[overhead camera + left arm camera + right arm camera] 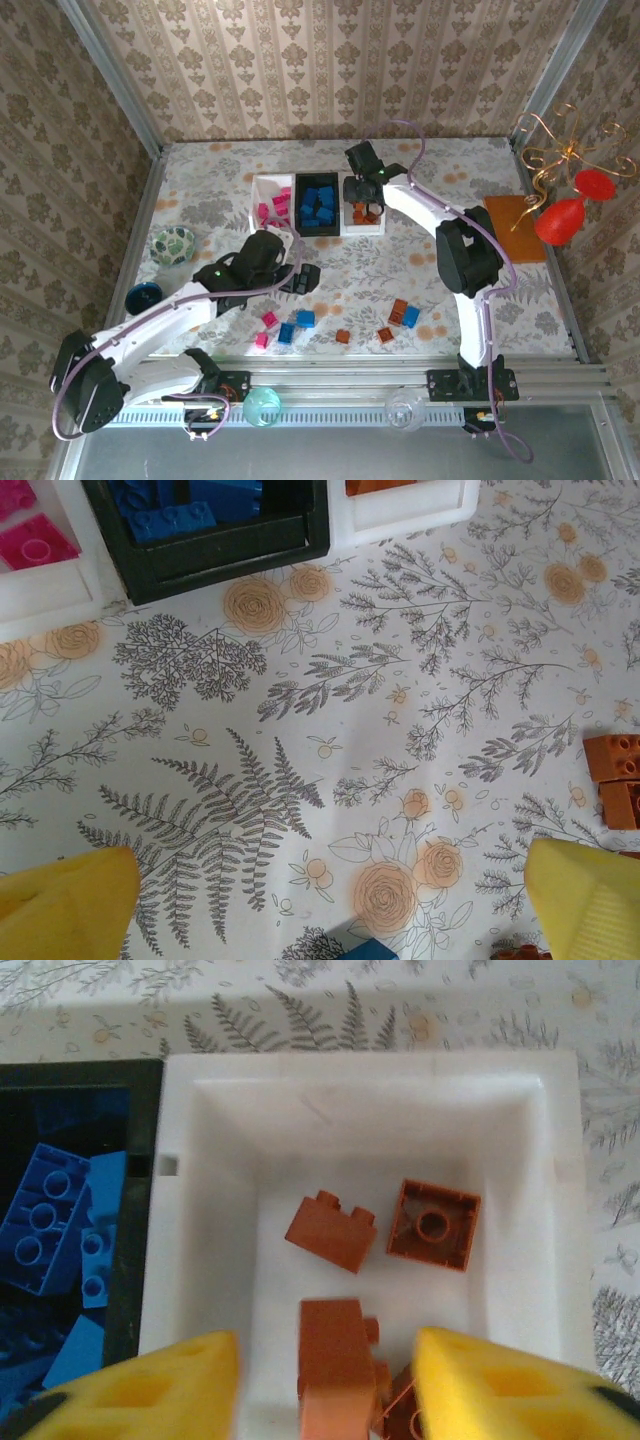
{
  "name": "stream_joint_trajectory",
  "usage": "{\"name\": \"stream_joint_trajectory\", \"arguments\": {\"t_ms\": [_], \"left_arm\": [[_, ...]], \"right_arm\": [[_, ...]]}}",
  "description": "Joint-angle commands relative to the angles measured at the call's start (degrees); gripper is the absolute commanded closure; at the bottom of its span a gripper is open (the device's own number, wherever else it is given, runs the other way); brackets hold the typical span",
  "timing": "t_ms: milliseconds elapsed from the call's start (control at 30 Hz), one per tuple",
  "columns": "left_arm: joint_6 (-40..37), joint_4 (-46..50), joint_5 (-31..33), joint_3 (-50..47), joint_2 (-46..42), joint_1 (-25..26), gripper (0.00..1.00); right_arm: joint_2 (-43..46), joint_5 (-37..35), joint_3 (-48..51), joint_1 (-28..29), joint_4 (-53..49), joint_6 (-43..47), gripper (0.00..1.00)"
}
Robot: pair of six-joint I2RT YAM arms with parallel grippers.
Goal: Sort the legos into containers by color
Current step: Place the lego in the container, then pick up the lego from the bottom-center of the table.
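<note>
The right gripper [325,1385] hangs over the right white tray [560,1160] with its yellow fingers [480,1380] spread. An orange-brown brick [335,1355] sits between them with a gap on each side, and three more orange-brown bricks [432,1225] lie on the tray floor. Blue bricks [45,1215] fill the black tray [90,1072] alongside, and pink bricks [275,208] lie in the left white tray [262,185]. The left gripper [330,900] is wide open and empty above the floral tablecloth [400,680], near loose bricks [305,318].

Right wrist view: orange-brown brick [335,1365] at the white tray's [370,1068] near side is blurred and cut off by the bottom edge. Left wrist view: blue brick [372,950] cropped at the bottom edge, orange bricks [612,780] at the right edge. Top view: right gripper [368,208] covers part of that tray.
</note>
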State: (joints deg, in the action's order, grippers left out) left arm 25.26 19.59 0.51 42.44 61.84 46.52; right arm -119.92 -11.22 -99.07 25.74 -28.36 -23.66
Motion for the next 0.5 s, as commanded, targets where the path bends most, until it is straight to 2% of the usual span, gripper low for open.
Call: {"name": "stream_joint_trajectory", "arguments": {"t_ms": [0, 200, 400, 467], "left_arm": [[-0.9, 1.3, 1.8, 0.8, -2.0, 0.1, 0.00], [-0.9, 1.7, 5.4, 1.0, -4.5, -1.1, 0.00], [-1.5, 2.4, 7.4, 0.1, -8.6, -3.6, 0.00], [-1.4, 2.6, 7.1, -0.5, -9.6, -4.8, 0.00]], "right_arm": [[3.6, -0.2, -0.6, 0.0, -1.4, 0.5, 0.38], [17.0, 2.7, 12.5, 3.4, 0.2, 1.9, 0.30], [31.2, 7.3, 29.5, 13.3, -2.1, 4.7, 0.27], [33.8, 9.0, 33.8, 17.4, -6.2, 5.7, 0.27]]}}
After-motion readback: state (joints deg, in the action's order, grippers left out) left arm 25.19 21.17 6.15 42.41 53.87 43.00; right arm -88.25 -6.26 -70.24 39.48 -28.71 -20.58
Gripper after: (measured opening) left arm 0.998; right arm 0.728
